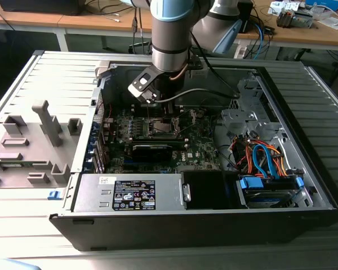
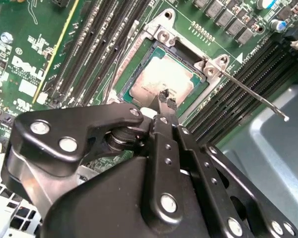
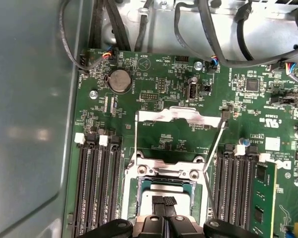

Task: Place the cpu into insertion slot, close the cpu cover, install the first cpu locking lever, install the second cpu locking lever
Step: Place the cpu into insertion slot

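While the exterior view shows the arm [image 1: 170,34], both wrist views show closed fingers [image 2: 172,104] over cpu [image 2: 156,79]

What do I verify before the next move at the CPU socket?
1. Silver-grey square cpu lies inside the silver-rimmed insertion slot: ok.
2. Cpu fully flat in it: cannot tell.
3. Thin silver frame cpu cover stands open, off the cpu: ok.
4. Thin metal rod locking lever unlatched, angled out from the socket: ok.
5. Black gripper shut, tips over the cpu top; contact: cannot tell.

Wooden desks [image 1: 45,22] — grey slatted tabletop [image 1: 22,225]
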Tool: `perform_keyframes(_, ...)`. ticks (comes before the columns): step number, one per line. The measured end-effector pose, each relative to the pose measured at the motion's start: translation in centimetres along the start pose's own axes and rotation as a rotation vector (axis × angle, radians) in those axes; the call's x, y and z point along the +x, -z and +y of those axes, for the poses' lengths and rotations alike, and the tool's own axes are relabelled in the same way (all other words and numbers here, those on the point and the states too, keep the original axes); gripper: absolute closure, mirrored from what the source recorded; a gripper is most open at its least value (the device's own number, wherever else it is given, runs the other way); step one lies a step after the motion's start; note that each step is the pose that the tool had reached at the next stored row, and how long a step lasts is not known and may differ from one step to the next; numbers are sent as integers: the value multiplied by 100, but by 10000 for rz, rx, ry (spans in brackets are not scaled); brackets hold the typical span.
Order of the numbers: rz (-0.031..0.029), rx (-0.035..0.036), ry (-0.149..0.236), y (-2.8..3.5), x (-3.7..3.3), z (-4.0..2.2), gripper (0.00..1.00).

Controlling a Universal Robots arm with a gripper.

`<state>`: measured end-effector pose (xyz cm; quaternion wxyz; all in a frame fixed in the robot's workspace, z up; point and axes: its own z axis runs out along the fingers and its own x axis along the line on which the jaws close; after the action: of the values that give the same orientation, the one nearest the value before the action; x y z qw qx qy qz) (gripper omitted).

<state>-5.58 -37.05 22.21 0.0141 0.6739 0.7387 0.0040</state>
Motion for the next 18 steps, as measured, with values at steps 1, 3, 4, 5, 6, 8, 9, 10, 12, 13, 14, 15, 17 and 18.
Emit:
perform_keyframes(1, 1, -1, 0, 18, 0, 1, 89)
perform_keyframes(3, 1, 0, 0, 65, -1, 2, 89)
perform_keyframes(4, 1, 0, 0, 106, -2, 3, 89)
perform_keyframes(5, 1, -1, 0, 124, -2, 3, 89)
perform_keyframes(6, 0, 0, 1, 135, -2, 3, 89)
perform_keyframes(8, 1, -1, 0, 160, -2, 4, 89)
perform_keyframes(9, 1, 0, 0, 176, -3, 4, 89)
perform_keyframes(10, 0, 0, 1, 188, -3, 5, 89)
perform_keyframes(12, 1, 0, 0, 212, -3, 5, 89)
perform_keyframes(13, 1, -1, 0, 221, -3, 6, 89)
perform_keyframes(14, 1, -1, 0, 238, -4, 6, 89)
perform_keyframes(15, 1, 0, 1, 255, -4, 7, 89)
perform_keyframes(17, 1, -1, 0, 311, -5, 8, 89)
perform_keyframes(18, 1, -1, 1, 338, -5, 9, 89)
